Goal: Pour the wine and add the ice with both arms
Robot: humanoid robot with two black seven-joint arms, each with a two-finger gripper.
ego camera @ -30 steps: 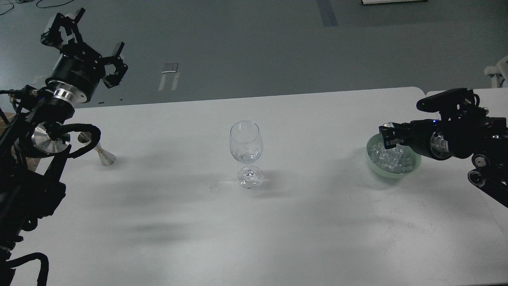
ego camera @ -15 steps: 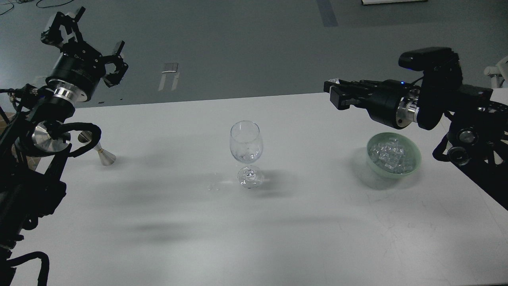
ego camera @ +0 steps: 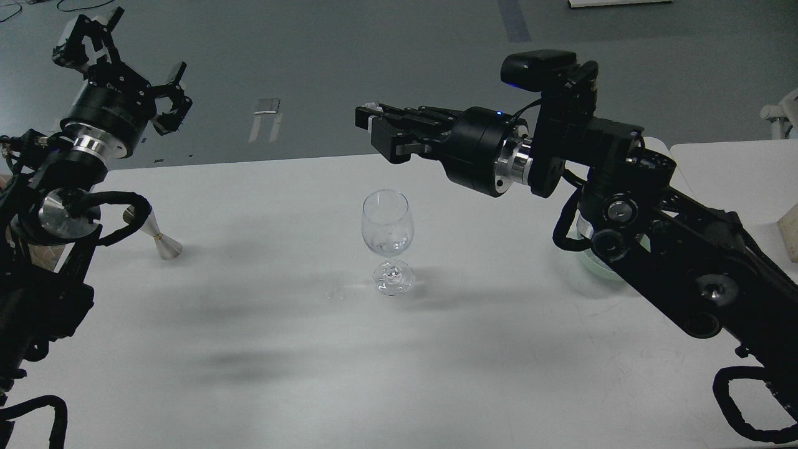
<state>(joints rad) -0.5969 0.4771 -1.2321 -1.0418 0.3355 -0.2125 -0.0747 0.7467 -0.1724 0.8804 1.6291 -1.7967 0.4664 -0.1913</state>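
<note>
A clear stemmed wine glass stands upright in the middle of the white table. Faint glints show low in its bowl. A few clear drops glint on the table left of its foot. My right gripper reaches in from the right, just above and behind the glass rim. Its fingers are closed on a small pale ice chunk. The green ice bowl shows only as a sliver behind the right arm, and its ice is hidden. My left gripper is raised at the far left, open and empty.
A small metal jigger stands upright on the table at the left, near my left arm. A second white table adjoins at the right, with a beige object at the frame's edge. Grey floor lies beyond the far edge.
My right gripper has lifted out of the ice bowl and swung left across the table to above the wine glass, carrying the chunk. The left gripper has shifted slightly up and left.
</note>
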